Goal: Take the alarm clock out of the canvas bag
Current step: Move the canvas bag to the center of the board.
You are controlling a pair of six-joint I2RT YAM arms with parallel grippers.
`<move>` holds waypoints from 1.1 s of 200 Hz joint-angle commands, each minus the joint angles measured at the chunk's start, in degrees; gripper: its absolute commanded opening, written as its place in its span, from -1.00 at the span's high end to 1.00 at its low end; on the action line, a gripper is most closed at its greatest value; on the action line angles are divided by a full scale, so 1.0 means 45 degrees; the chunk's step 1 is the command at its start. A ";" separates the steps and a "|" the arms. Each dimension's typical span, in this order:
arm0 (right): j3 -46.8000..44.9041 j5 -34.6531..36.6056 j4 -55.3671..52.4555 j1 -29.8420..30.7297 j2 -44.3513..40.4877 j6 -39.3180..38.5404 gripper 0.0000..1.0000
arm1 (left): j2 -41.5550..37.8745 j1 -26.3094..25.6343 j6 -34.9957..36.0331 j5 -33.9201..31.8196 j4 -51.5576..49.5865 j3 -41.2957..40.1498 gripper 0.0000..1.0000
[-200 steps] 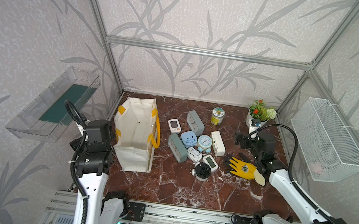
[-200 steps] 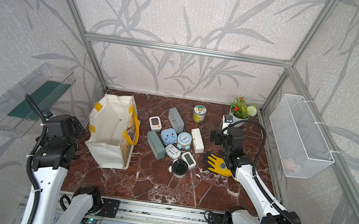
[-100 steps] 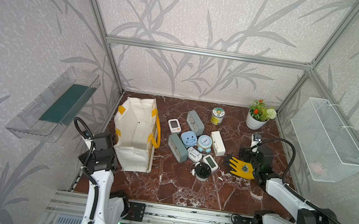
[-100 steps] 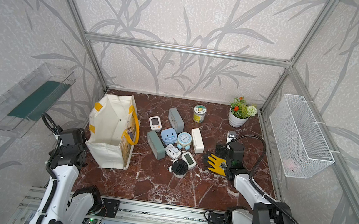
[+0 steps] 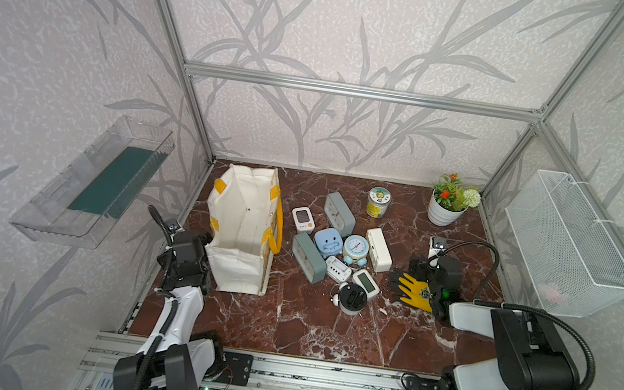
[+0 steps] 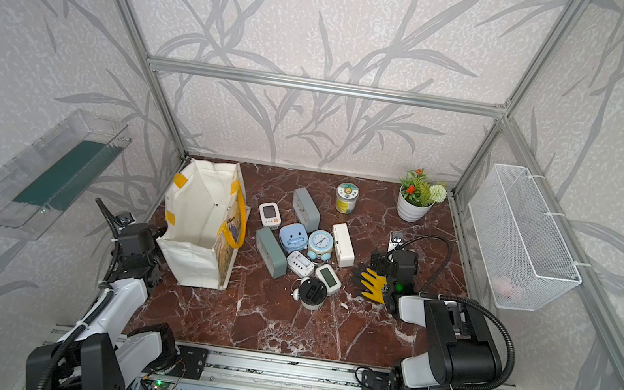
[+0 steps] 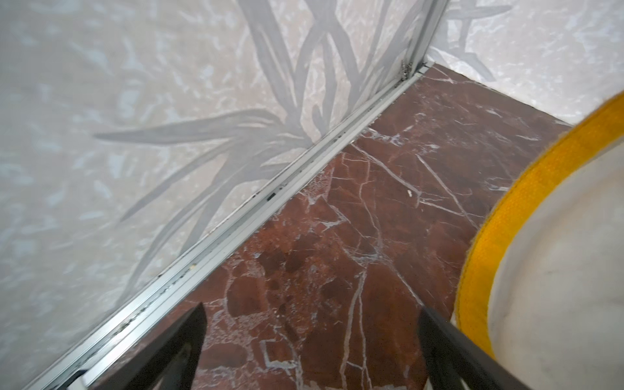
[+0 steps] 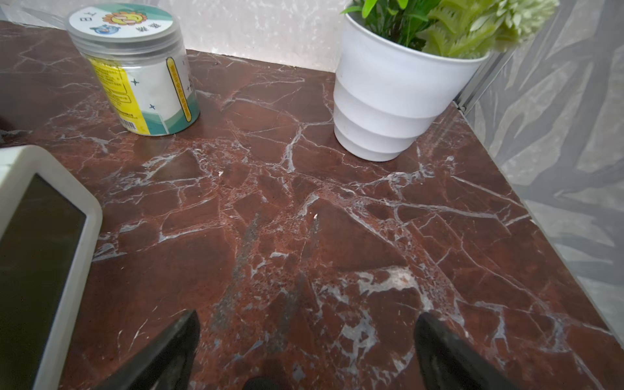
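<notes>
The canvas bag (image 5: 236,276) stands upright on the left part of the marble floor (image 5: 324,330), close to the left wall. Its mouth gapes straight up, and in both top views the off-white lining shows (image 6: 200,213). Its long axis runs from the near edge of the floor towards the back wall, so its narrow ends face front and back. The broad side with the faint coloured print (image 6: 228,242) faces right, and a yellow strap handle (image 5: 278,220) droops over that side. Just beside it, to the right, lies a cluster of clocks (image 5: 330,244), some flat and some standing, all outside the bag; which of them the task means cannot be told. The left gripper (image 7: 314,310) sits low at the bag's near left corner, aimed along the strip of floor between the wall and the bag towards the back corner. Its fingers (image 7: 189,337) are spread wide with nothing between them. One finger is right next to the canvas (image 7: 557,287) and the other yellow strap (image 7: 506,202), but contact cannot be made out. The right gripper (image 8: 308,315) hovers low over bare floor on the right side, its fingers (image 8: 449,351) likewise wide apart and empty. It points towards the back, where a labelled jar (image 8: 135,67) and a white pot with a plant (image 8: 388,101) stand. A white clock with a dark display (image 8: 33,253) lies off to its left. A yellow and black glove (image 5: 415,291) lies flat beside the right arm, its fingers pointing towards the clocks.
</notes>
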 commanded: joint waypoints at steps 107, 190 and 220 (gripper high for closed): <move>0.0466 0.0060 0.0932 -0.0046 0.0417 -0.0030 -0.98 | 0.3129 -0.2135 0.0621 0.0853 0.7160 -0.0902 -0.99; 0.0471 0.0057 0.0924 -0.0050 0.0417 -0.0034 -0.98 | 0.4489 -0.2335 0.0445 0.1212 0.9582 -0.1297 -0.98; 0.0465 0.0058 0.0931 -0.0058 0.0417 -0.0050 -0.98 | 0.5591 -0.2487 0.0667 0.1092 1.1477 -0.1612 -0.97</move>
